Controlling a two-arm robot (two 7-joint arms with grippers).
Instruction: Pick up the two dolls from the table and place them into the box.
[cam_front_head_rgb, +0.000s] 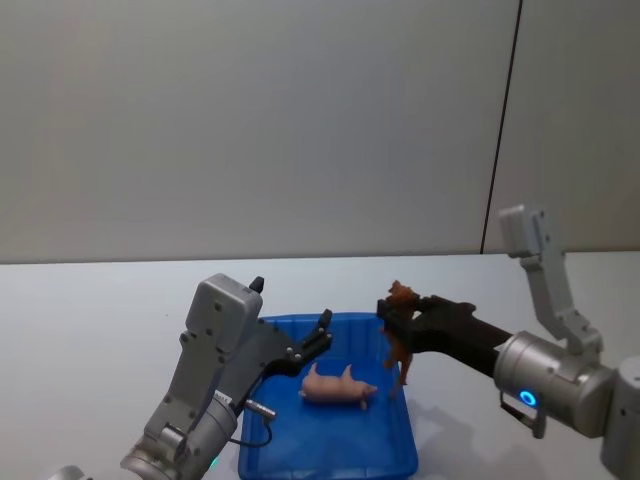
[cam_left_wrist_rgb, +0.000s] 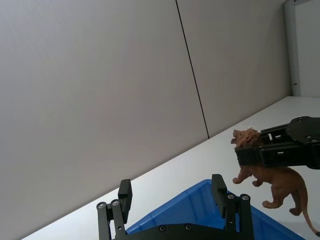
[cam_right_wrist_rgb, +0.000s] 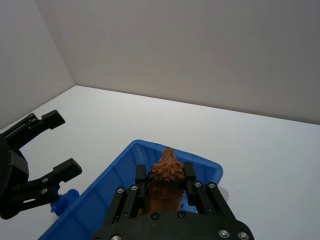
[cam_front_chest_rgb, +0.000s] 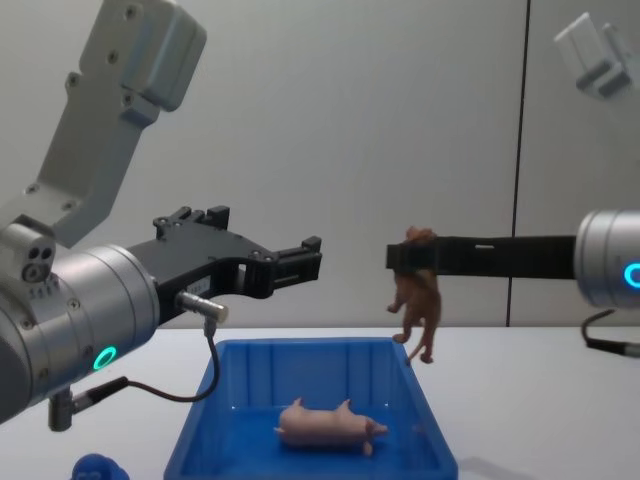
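White table (cam_front_head_rgb: 100, 300) bears the box (cam_front_head_rgb: 330, 465) with pig (cam_front_head_rgb: 338, 386); right end effector (cam_front_head_rgb: 392, 322) pinches lion (cam_front_head_rgb: 400, 352), left end effector (cam_front_head_rgb: 322, 333) spread.

Box (cam_front_head_rgb: 355, 321) open-topped, pig (cam_front_head_rgb: 338, 386) on its floor, left tool (cam_front_head_rgb: 324, 334) above, lion (cam_front_head_rgb: 399, 352) over right rim

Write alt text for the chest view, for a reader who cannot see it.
The right gripper holds the brown lion dangling over the far right corner of the blue box. The pink pig lies on its side inside the box, and the open left gripper hovers above the box's left side.
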